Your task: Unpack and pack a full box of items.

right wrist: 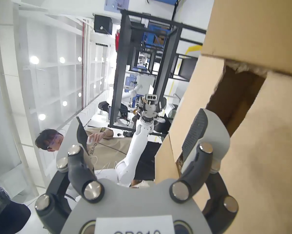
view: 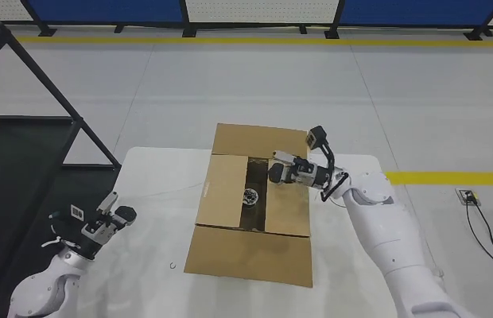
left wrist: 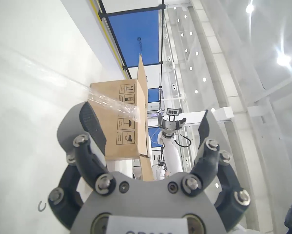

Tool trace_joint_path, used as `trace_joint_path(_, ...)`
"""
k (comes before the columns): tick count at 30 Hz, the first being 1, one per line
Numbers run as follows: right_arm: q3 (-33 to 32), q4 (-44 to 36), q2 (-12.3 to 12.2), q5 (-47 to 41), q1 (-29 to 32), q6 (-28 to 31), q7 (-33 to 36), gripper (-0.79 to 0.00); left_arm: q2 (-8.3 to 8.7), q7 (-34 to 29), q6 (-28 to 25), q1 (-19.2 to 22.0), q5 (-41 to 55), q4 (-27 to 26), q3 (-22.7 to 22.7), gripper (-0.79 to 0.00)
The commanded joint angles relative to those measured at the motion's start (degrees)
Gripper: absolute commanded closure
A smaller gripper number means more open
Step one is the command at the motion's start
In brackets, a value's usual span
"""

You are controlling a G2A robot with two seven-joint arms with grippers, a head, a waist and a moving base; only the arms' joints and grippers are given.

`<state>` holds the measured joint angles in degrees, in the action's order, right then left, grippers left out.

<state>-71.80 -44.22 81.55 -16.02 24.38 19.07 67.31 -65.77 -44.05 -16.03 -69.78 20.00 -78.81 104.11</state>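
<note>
A brown cardboard box point(view: 230, 238) stands in the middle of the white table point(view: 151, 171). Its top flaps are parted, leaving a dark gap point(view: 256, 195) with a dark item low inside. My right gripper point(view: 272, 171) is open above the gap's far end. In the right wrist view the right gripper point(right wrist: 138, 120) has one finger point(right wrist: 197, 132) by the flap edge of the box point(right wrist: 258, 147). My left gripper point(view: 122, 213) is open and empty near the table's left edge, well apart from the box. In the left wrist view the left gripper point(left wrist: 146, 113) faces the box's side point(left wrist: 121, 120).
A strip of clear tape point(left wrist: 111, 103) trails from the box's side. A small C-shaped ring point(view: 173, 265) lies on the table left of the box's near corner, also shown as the ring point(left wrist: 41, 205). A black frame point(view: 40, 87) stands beyond the table's left side.
</note>
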Motion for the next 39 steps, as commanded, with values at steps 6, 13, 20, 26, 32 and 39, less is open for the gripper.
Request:
trace_joint_path(6, 6.4, -0.1, 1.2, 4.2, -1.7, -4.3, -0.5, -0.785, 0.52, -7.0, 1.6, -1.7, 2.6, -3.4, -0.6, -0.785)
trace_joint_path(13, 12.2, 5.5, 3.5, 6.6, -5.6, -5.9, -4.9, -0.785, 0.87, -8.3, 0.4, -1.9, 0.1, -3.4, -2.7, -0.785)
trace_joint_path(20, 14.8, 10.5, 5.2, 5.4, -8.6, -5.4, -5.0, -0.785, 0.85, -6.6, -0.5, -1.0, -2.2, -2.6, -6.0, -0.785)
trace_joint_path(26, 15.2, 13.0, 6.1, 2.7, -10.1, -2.5, -4.1, -0.785, 0.85, -3.1, -1.5, -0.2, -2.3, -1.6, -6.7, -0.785)
trace_joint_path(32, 14.7, 13.5, 6.5, 0.4, -11.0, 0.5, -3.9, -0.785, 1.06, -0.9, -1.3, 0.5, -1.3, -0.6, -6.1, -0.785)
trace_joint_path(39, 15.5, 10.4, 7.7, -2.6, -10.9, 1.6, -3.5, -0.785, 1.54, 0.3, -1.7, 0.8, 0.0, 0.1, -3.9, -0.785)
